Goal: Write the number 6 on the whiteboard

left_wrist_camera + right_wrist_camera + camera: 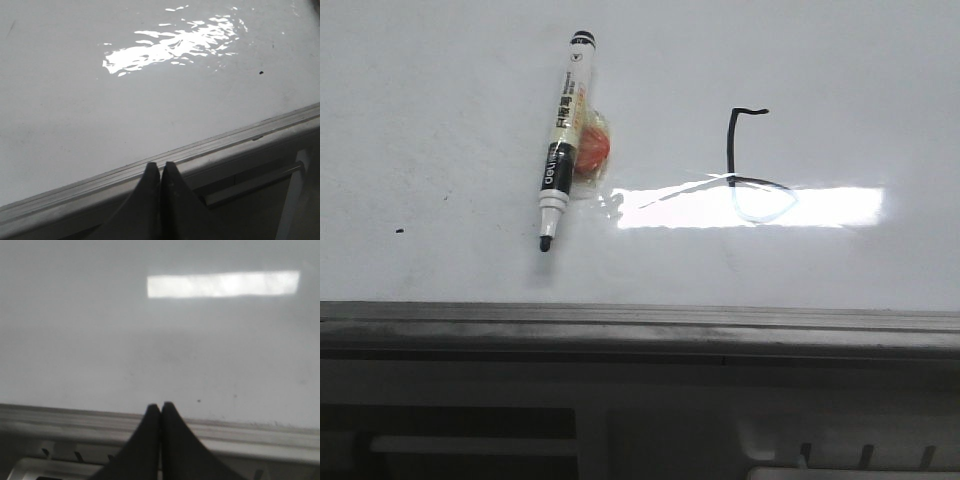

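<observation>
Left claw (pixel 160 172) and right claw (pixel 161 412) both closed, holding nothing.

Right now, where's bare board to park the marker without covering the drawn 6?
Free: the whiteboard left of the marker, down to the black speck; also right of the number 6, and the strip along the grey edge rail. Crowded: between marker and 6, around the glare patch.

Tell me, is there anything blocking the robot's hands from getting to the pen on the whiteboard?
Nothing visible blocks them. The marker lies uncapped on the whiteboard, left of the number 6. The left gripper and right gripper are both shut at the board's edge rail, with only bare board ahead.
</observation>
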Available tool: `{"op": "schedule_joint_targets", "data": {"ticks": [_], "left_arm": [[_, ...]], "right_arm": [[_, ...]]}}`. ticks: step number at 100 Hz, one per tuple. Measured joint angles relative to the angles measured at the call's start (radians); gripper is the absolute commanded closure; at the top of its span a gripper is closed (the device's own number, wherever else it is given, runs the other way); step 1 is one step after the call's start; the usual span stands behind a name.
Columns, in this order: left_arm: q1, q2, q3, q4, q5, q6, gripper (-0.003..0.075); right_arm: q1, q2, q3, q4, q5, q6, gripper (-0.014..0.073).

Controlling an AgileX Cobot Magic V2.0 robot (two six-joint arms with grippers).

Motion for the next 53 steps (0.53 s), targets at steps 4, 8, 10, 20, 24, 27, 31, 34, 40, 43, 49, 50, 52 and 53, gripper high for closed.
{"op": "schedule_joint_targets", "data": {"ticks": [4,8,10,20,24,27,31,34,40,43,49,50,52,53], "left_arm": [[0.000,0.000,0.000,0.000,0.000,0.000,0.0739],[0.000,0.000,0.000,0.000,0.000,0.000,0.0739],[0.000,0.000,0.000,0.000,0.000,0.000,0.0739],[0.000,0.000,0.000,0.000,0.000,0.000,0.0739],[0.000,0.000,0.000,0.000,0.000,0.000,0.0739],[0.000,0.000,0.000,0.000,0.000,0.000,0.0739],[0.000,0.000,0.000,0.000,0.000,0.000,0.0739],[0.000,0.000,0.000,0.000,0.000,0.000,0.0739],[0.000,0.000,0.000,0.000,0.000,0.000,0.0739],[0.000,0.000,0.000,0.000,0.000,0.000,0.0739],[0.000,0.000,0.000,0.000,0.000,0.000,0.0739],[0.000,0.000,0.000,0.000,0.000,0.000,0.0739],[0.000,0.000,0.000,0.000,0.000,0.000,0.0739],[0.000,0.000,0.000,0.000,0.000,0.000,0.0739]], "right_arm": [[-0.002,0.000,0.000,0.001,0.004,0.000,0.0648],[-0.005,-0.002,0.000,0.002,0.004,0.000,0.0648],[-0.005,-0.004,0.000,0.002,0.006,0.000,0.0648],[-0.005,-0.006,0.000,0.002,0.006,0.000,0.0648],[-0.005,-0.006,0.000,0.002,0.006,0.000,0.0648],[-0.005,-0.006,0.000,0.002,0.006,0.000,0.0648],[-0.005,-0.006,0.000,0.002,0.006,0.000,0.0648],[-0.005,-0.006,0.000,0.002,0.006,0.000,0.0648],[-0.005,-0.006,0.000,0.002,0.006,0.000,0.0648],[-0.005,-0.006,0.000,0.002,0.006,0.000,0.0648],[-0.005,-0.006,0.000,0.002,0.006,0.000,0.0648],[-0.005,-0.006,0.000,0.002,0.006,0.000,0.0648],[-0.005,-0.006,0.000,0.002,0.006,0.000,0.0648],[-0.005,-0.006,0.000,0.002,0.006,0.000,0.0648]]}}
